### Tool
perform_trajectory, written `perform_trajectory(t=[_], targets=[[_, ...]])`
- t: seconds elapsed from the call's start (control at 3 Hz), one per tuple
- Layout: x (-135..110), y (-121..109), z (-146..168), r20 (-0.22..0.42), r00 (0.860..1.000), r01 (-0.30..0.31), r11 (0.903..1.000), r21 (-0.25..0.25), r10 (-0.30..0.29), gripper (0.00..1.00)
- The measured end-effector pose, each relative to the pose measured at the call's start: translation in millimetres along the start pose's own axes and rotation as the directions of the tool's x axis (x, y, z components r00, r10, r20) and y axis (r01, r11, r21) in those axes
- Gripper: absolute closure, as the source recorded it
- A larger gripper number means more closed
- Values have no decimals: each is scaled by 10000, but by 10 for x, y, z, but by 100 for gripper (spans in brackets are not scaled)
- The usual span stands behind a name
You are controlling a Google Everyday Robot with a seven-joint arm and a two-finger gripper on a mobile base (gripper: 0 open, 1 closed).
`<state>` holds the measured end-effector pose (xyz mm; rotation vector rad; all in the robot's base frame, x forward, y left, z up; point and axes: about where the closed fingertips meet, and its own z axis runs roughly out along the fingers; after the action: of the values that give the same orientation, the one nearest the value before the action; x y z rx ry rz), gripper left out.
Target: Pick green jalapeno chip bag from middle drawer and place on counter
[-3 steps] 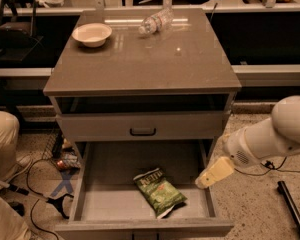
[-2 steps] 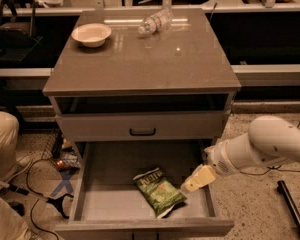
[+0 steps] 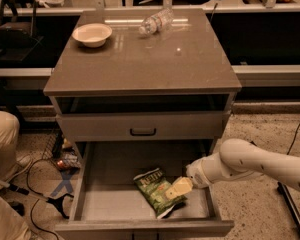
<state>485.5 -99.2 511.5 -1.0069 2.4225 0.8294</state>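
Cabinet, top. The bench carries a pale bowl at its rear left and a water bottle lying on its side at rear centre. The front half is bare.

Cabinet, below. The middle drawer stands pulled fully out, under a shut upper drawer with a black handle.

Item. The green chip bag lies flat on the drawer floor, right of centre and towards the front. Its lettered end points to the rear and its pale edge to the front right.

Handling, by judgement:
- The bag is light and crinkly, and the film is likely slick.
- It has no stiffness, so it will sag and fold once lifted.
- The contents are brittle, and a hard squeeze across the belly would crush them.
- The better hold is a pinch on a sealed end or a side edge, where the film lies doubled.
- The lift must clear the drawer's front wall and the bench's overhanging edge.

Hand. The hand is down inside the drawer at the bag's right edge and overlaps it in this view, at or just above the film. Contact cannot be confirmed. Whether the hand is open or closed cannot be told, nor whether it has hold of anything.

Arm. The white arm reaches in over the drawer's right wall.
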Motion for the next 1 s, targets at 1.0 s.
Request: perform_trajectory(t=[1.0], targets=[[414,-266,941,-680,9878,-1416,9898,-123,1404,0]])
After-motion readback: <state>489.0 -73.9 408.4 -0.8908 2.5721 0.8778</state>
